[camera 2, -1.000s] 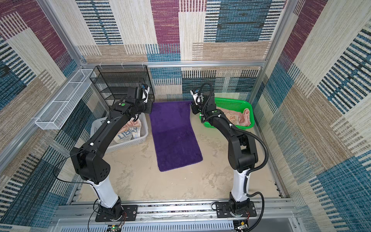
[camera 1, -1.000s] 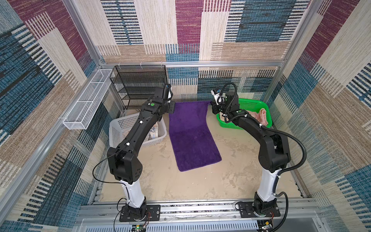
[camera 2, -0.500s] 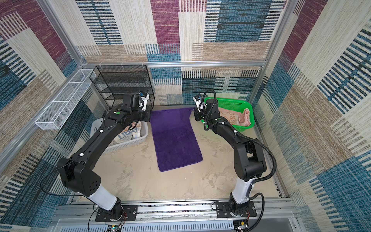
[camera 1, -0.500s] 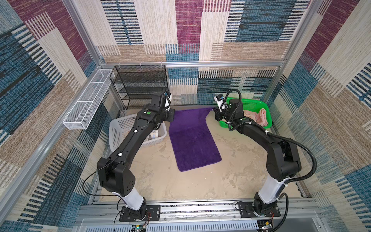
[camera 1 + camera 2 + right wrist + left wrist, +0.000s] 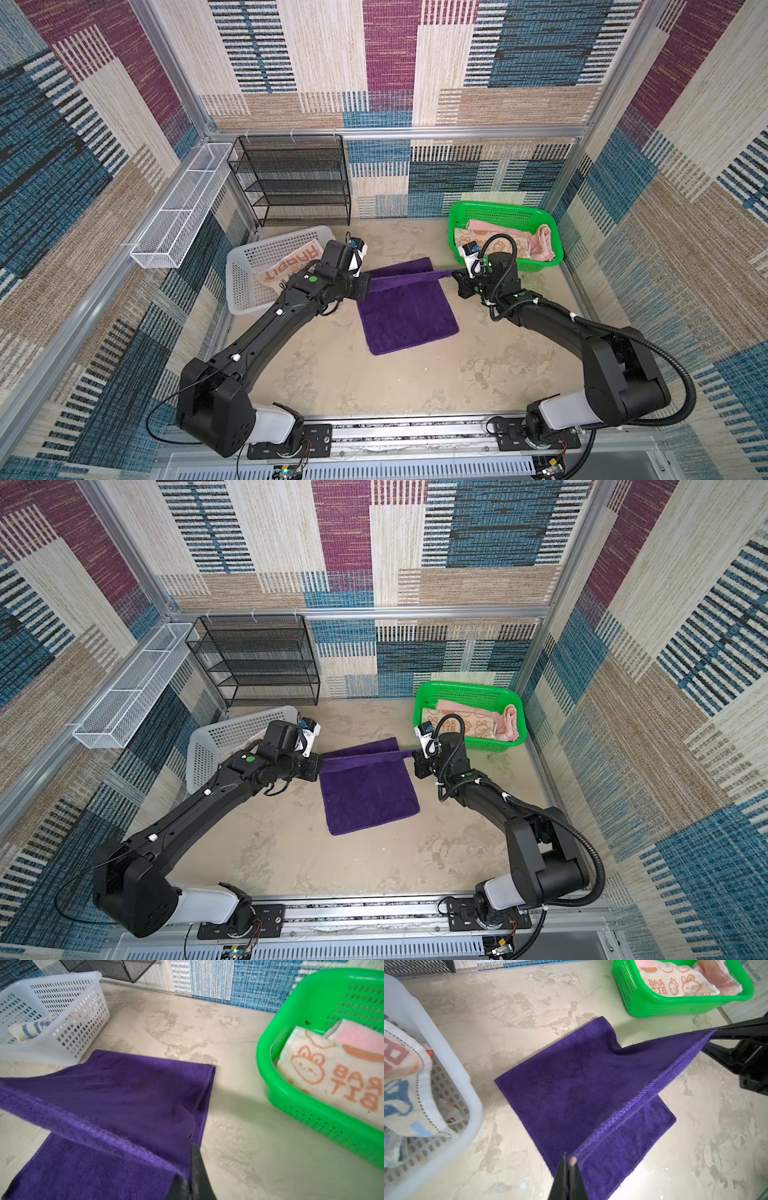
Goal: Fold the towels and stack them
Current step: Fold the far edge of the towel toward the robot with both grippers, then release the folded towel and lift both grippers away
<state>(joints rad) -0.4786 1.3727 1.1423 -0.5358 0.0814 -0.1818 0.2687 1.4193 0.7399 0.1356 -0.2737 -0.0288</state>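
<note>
Purple towel: deep violet terry with a short dense pile and a stitched hem. Its near part lies flat at the centre of both top views. The far part is raised off the tabletop, its hemmed edge stretched straight between the two grippers. Left gripper: thin black fingers pressed together on the hem's left corner. Right gripper: likewise pinching the right corner. White basket: rigid perforated plastic, left of centre, partly hidden by the left arm. It holds a crumpled whitish RABBIT towel with large blue and orange letters. Green basket: perforated plastic, right of centre, its lower left corner covered by the right wrist and cable loop. It holds a cream towel with orange rabbit figures, lying flat, and a pink towel bunched at the right end. Black wire-mesh shelf: four tiers, against the back wall. White wire tray: long, fixed along the left wall. The tabletop is beige with a mottled stone look. Walls: woven patchwork panels in blue, maroon, tan and cream, within an aluminium frame.
</note>
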